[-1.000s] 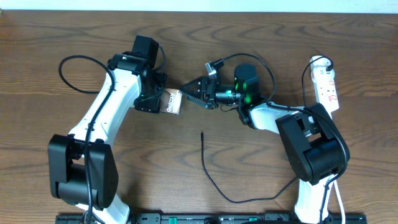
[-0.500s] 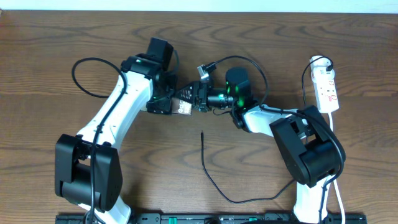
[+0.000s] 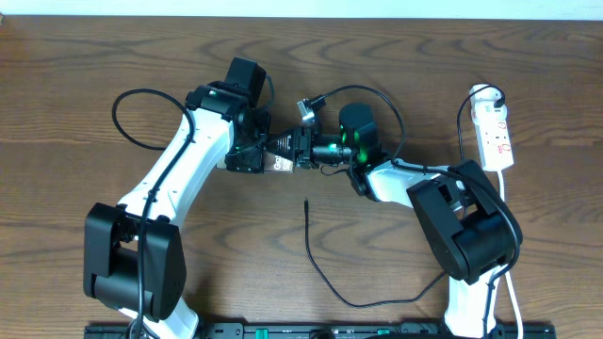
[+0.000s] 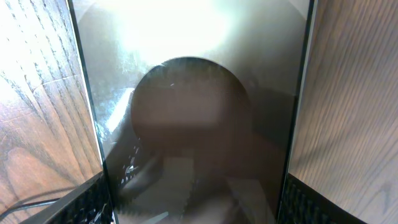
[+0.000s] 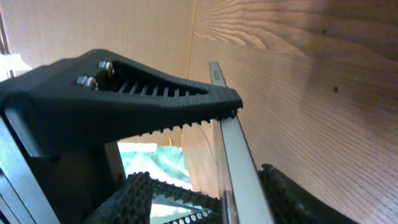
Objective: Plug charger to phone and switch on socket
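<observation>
The phone is held off the table at mid-table, with white lettering showing. My left gripper is shut on its left end. In the left wrist view the glossy dark slab fills the gap between my two fingers. My right gripper meets the phone from the right. In the right wrist view its fingers close on the phone's thin pale edge. The charger's black tip lies loose on the table below both grippers. The socket lies at the far right.
The black charger cable loops toward the front edge and then runs right. The socket's white cord runs from the strip toward the front edge. My left gripper's black finger is close above the phone in the right wrist view.
My left arm has carried the phone right. My right gripper has moved left onto the phone's right end. The charger and the socket have not moved.
</observation>
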